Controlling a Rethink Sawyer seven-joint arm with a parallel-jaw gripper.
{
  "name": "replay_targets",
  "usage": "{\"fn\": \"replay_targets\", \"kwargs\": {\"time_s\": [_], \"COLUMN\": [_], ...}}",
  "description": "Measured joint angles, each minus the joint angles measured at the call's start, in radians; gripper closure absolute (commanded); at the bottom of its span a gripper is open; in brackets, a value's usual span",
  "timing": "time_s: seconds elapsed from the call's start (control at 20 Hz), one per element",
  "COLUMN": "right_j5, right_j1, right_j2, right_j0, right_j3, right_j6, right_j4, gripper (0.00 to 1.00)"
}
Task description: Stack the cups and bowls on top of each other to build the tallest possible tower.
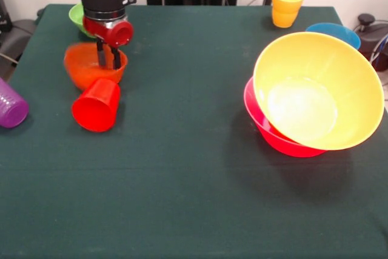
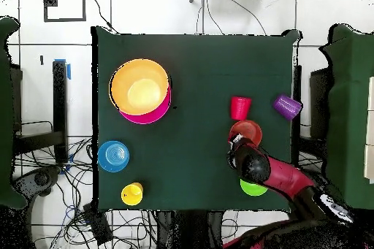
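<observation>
The gripper (image 1: 107, 56) hangs at the upper left of the front view, its two dark fingers (image 1: 116, 59) dipped inside the small orange bowl (image 1: 76, 70). They stand a little apart and pinch nothing — released, as far as I can judge, with both tips seeming to sit within the bowl and neither astride its wall.

To lift this bowl well, I would want one finger inside and one outside the rim before closing, since the plastic is glossy and thin and will likely slip or tilt if caught at a slant. The red cup (image 1: 96, 105) lies on its side just below the bowl, touching or nearly touching it, so any sideways nudge could send it rolling. A straight lift looks safest.

The tower (image 1: 315, 98) sits at the right of the front view, well apart from the arm: the large yellow-orange bowl (image 1: 339, 65) is nested in the large pink bowl (image 1: 267, 130) and tips toward the camera — not seated flat, so anything placed in it may slide. The small blue bowl (image 1: 333, 30) shows just behind it, and a yellow cup (image 1: 287, 5) stands upright at the top right edge. A purple cup (image 1: 11, 105) lies at the far left, and a green bowl (image 1: 76, 15) peeks out behind the arm.
</observation>
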Motion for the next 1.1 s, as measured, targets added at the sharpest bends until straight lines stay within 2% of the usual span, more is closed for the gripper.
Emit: {"fn": "replay_targets", "kwargs": {"time_s": [0.3,0.7,1.1], "right_j5": [-0.061,-0.060,-0.044], "right_j1": [0.016,0.013,-0.015], "right_j2": [-0.005,-0.004,0.000], "right_j0": [0.003,-0.005,-0.050], "right_j3": [0.007,0.011,0.036], "right_j6": [0.000,0.000,0.000], "right_j4": [-0.007,-0.022,-0.033], "gripper": [0.00,0.00,0.00]}}
